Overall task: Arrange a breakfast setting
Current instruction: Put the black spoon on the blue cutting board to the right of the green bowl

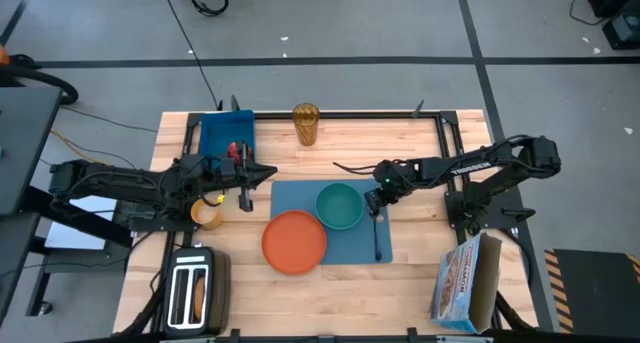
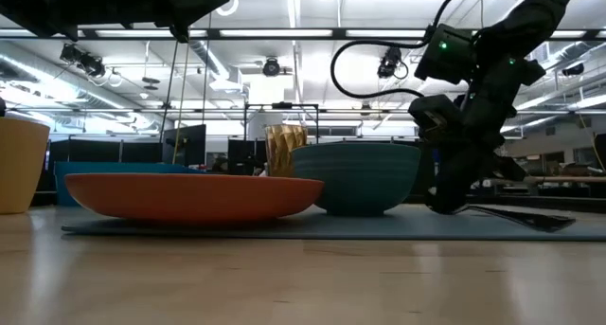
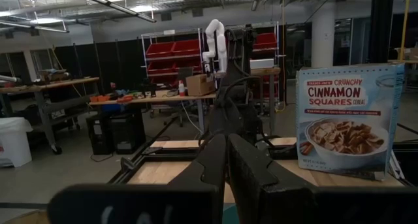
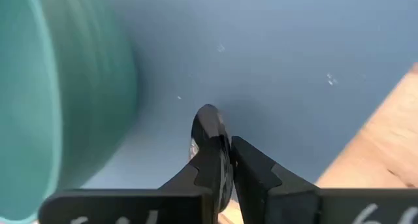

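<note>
Jaws of our right gripper (image 4: 225, 155) are clenched on the handle end of a slim metal spoon (image 1: 377, 233), low over the flat blue rectangular placemat (image 1: 355, 241). From above, the spoon lies along the placemat's right part, its length running toward the near edge of the tabletop (image 1: 400, 293). The level view shows the spoon's far end resting on the placemat while our right gripper (image 2: 453, 197) stands over its other end.

Just left of those jaws sits the smaller teal bowl (image 1: 339, 205), on the placemat's rear part. The round orange plate (image 1: 294, 241) lies in front and to the left of the bowl, touching or nearly touching it, overhanging the placemat's left edge.

Jaws of our left gripper (image 3: 227, 160) are pressed together with nothing between them. That gripper (image 1: 262, 174) hovers above the tabletop left of the placemat, just in front of the deep blue plastic bin (image 1: 212, 138). A small orange cup (image 1: 206, 214) stands beneath the left arm.

Farther out, a ribbed amber glass (image 1: 306, 124) stands at the rear edge, a silver two-slot toaster (image 1: 195, 288) at the front left corner, and a cinnamon cereal box (image 1: 465, 281) at the front right.
</note>
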Robot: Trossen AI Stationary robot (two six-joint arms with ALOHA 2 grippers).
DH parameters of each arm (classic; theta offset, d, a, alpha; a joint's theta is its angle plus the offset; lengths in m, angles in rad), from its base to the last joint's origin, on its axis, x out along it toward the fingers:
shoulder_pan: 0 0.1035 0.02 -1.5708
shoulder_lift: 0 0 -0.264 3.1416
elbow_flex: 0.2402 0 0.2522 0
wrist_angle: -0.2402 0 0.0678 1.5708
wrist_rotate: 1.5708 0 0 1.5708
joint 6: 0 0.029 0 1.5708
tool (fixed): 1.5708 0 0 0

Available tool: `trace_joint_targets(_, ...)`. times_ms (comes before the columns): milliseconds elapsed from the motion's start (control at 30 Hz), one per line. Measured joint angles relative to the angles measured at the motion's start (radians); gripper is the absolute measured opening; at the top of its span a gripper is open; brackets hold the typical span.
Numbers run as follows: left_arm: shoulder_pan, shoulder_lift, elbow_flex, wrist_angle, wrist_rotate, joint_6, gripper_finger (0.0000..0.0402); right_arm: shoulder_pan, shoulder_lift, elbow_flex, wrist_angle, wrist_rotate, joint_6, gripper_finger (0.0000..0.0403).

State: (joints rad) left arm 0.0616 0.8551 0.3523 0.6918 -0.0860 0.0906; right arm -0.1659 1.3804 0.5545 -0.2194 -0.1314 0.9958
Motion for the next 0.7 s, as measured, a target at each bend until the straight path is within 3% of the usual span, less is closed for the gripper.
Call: trace_joint_targets(700,0.000,0.000,0.000,0.000,0.000,0.000,0.0025,-0.013,0.000,0.000,-0.006,0.006,-0.023,0.0062)
